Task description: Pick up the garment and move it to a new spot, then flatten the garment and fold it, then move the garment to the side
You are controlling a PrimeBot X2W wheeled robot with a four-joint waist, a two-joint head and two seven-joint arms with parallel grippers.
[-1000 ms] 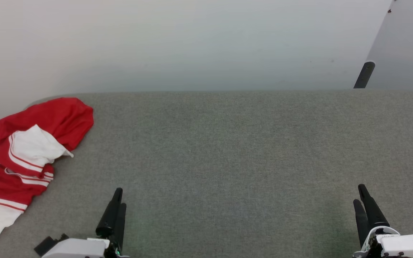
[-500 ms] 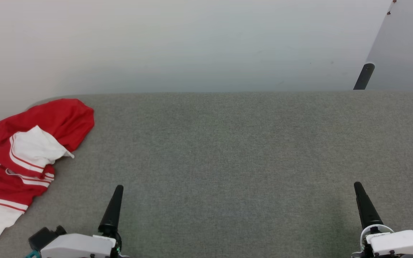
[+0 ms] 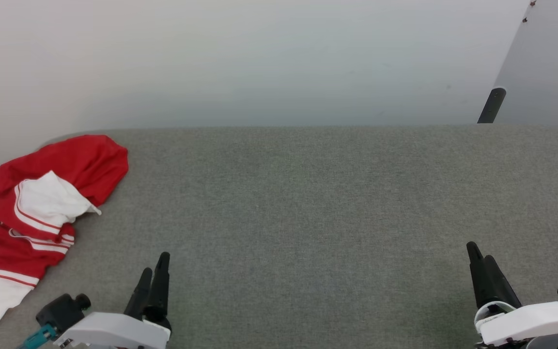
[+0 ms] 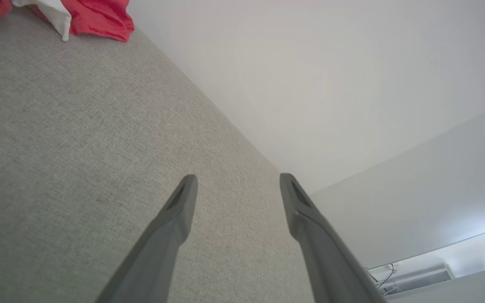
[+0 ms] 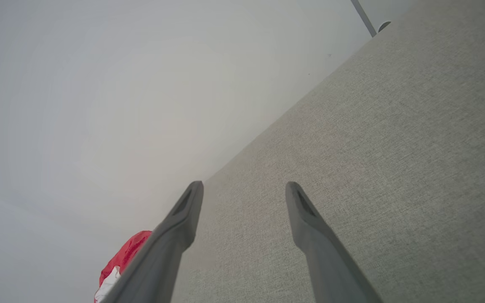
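**garment [image 3: 41, 203] lying crumpled at the left end, both grippers spread and empty**

The garment is lying in a heap at the left end of the grey table [image 3: 308, 218]. Red cloth is showing on top, and a white sleeve with striped trim is folding out of the middle. Its near part is running off the left edge of the head view, and the lettering is mostly hiding in the folds.

The left gripper [image 3: 155, 264] is sitting at near left, near the garment but not touching it. Its fingers are standing apart with nothing between them.

The right gripper [image 3: 480, 252] is sitting at near right, well apart from the garment, fingers likewise spread and empty. Both are pointing toward the far wall [image 3: 259, 58].

A dark pole [image 3: 491, 104] is standing at far right, behind the table.
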